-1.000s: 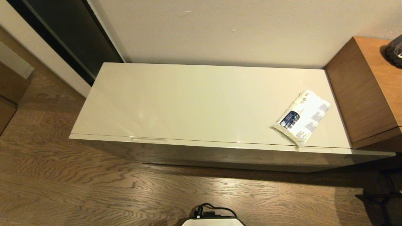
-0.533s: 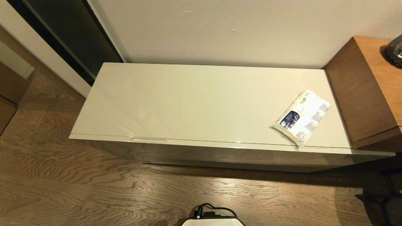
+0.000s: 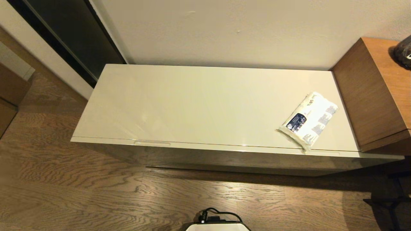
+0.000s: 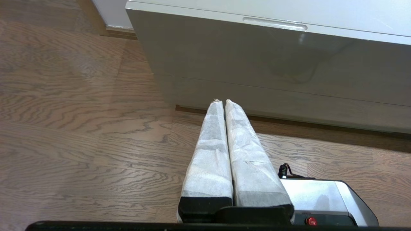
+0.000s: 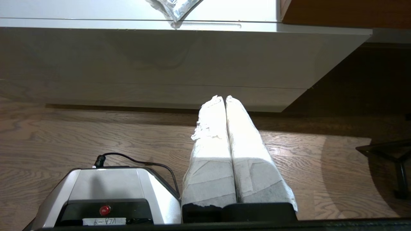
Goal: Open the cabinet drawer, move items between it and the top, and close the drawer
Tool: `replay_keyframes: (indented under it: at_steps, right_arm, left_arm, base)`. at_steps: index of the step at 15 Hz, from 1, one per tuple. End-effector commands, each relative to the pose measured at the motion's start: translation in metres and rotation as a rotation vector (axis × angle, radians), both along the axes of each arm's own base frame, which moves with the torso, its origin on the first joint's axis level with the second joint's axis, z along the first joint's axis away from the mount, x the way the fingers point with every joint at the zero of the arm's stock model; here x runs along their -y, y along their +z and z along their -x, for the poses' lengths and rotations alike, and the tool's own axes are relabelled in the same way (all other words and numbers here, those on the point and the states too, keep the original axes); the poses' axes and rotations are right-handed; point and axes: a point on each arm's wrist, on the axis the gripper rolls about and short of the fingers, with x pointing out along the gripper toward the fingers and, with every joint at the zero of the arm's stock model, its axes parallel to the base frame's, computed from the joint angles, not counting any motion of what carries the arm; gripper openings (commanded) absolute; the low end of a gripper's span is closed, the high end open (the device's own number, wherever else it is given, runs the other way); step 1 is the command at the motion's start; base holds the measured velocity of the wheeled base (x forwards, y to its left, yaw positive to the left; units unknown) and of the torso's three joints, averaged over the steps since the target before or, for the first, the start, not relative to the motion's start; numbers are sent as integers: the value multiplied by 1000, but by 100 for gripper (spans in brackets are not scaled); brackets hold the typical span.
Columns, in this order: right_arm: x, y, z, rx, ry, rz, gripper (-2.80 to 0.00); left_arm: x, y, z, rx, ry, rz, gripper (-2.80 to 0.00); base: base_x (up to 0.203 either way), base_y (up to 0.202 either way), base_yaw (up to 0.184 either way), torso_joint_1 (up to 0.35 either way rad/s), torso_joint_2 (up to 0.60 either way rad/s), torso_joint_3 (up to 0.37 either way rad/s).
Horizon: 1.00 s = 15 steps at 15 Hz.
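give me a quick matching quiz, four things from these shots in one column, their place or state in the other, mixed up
Things:
1. tissue pack
2. drawer
3. left gripper
4. brown unit

Place or state:
A. closed
B. shut, low before the cabinet front
C. on the top, right end, corner over the front edge
D. against the cabinet's right end

Pairs: 1-C, 2-A, 3-B, 4-D

The top (image 3: 192,102) was a glossy, plain cream-beige. The tissue pack (image 3: 307,121) was white with grey print and a dark-blue label. The cabinet drawer (image 4: 257,54) front was pale grey-beige. The floor (image 3: 80,192) showed brown wood grain. Both claws wore white wrapping, the left claw (image 4: 223,102) and the right claw (image 5: 223,98).
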Motion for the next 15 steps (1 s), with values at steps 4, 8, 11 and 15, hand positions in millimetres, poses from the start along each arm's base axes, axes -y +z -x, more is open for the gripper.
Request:
replay_keyframes:
  at_steps: [4, 8, 11, 15]
  right_arm:
    - [0, 0, 0, -4, 1, 2, -280]
    - [0, 0, 0, -4, 3, 3, -280]
    - [0, 0, 0, -4, 1, 2, -280]
    - [0, 0, 0, -4, -2, -4, -280]
  left_arm:
    - [0, 0, 0, 0, 0, 1, -280]
    - [0, 0, 0, 0, 0, 1, -280]
    - [0, 0, 0, 0, 0, 1, -280]
    - [0, 0, 0, 0, 0, 1, -280]
  base:
    - [0, 0, 0, 0, 0, 0]
    - [0, 0, 0, 0, 0, 0]
    - [0, 0, 0, 0, 0, 0]
    - [0, 0, 0, 0, 0, 0]
